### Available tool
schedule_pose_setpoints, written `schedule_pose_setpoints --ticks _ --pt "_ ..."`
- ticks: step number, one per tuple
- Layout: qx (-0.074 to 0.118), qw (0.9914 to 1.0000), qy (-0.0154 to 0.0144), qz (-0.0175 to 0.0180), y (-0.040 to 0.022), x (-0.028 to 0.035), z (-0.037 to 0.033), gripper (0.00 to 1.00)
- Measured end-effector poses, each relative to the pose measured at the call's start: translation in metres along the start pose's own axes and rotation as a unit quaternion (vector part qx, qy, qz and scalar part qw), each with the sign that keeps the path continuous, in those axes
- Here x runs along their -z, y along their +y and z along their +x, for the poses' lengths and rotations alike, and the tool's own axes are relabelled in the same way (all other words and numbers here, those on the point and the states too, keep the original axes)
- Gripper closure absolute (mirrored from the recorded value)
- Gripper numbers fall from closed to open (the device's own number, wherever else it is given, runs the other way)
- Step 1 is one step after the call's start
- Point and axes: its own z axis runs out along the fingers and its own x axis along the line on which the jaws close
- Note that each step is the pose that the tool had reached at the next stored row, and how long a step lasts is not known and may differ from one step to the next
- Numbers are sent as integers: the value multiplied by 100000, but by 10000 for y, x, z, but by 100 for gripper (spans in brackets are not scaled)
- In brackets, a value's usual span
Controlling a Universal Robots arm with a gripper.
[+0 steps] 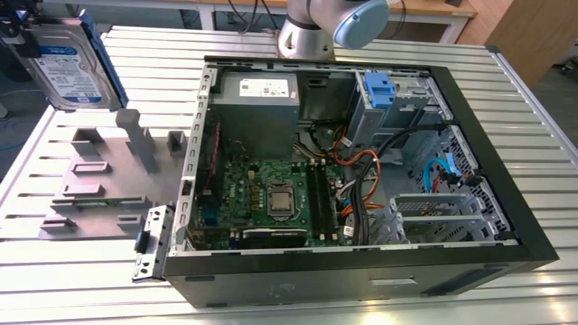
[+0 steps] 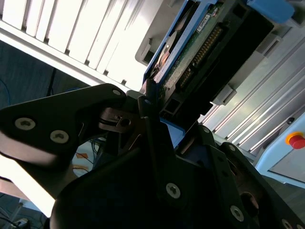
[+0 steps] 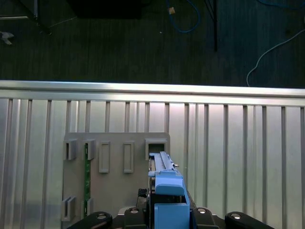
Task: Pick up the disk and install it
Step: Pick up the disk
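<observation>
The disk [image 1: 68, 68], a silver hard drive with a white-and-blue label in a blue carrier, hangs in the air at the exterior view's far upper left, above the slatted table. My gripper [image 1: 20, 35] is shut on its upper edge. In the second wrist view the dark fingers [image 2: 145, 102] clamp the disk [image 2: 200, 45], whose circuit-board side and connector face the camera. The first wrist view shows the disk [image 3: 164, 183] edge-on, at the right edge of the grey fixture plate [image 3: 114, 191], partly past it.
An open computer case [image 1: 361, 271] lies on the table, with a motherboard [image 1: 271, 196], a grey power supply [image 1: 257, 91] and a drive bay with a blue bracket [image 1: 378, 88]. The grey fixture plate [image 1: 99, 183] sits at the exterior view's left. The arm's base [image 1: 312, 30] stands behind the case.
</observation>
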Motion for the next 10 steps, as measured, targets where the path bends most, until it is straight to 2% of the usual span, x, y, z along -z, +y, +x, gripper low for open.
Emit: schedule_pose_setpoints --ticks 3,5,10 --pt "0 100000 -2 3 0 5 0 64" --pt "1 100000 0 1 2 50 -1 64" --pt "-2 100000 0 0 3 58 -1 64"
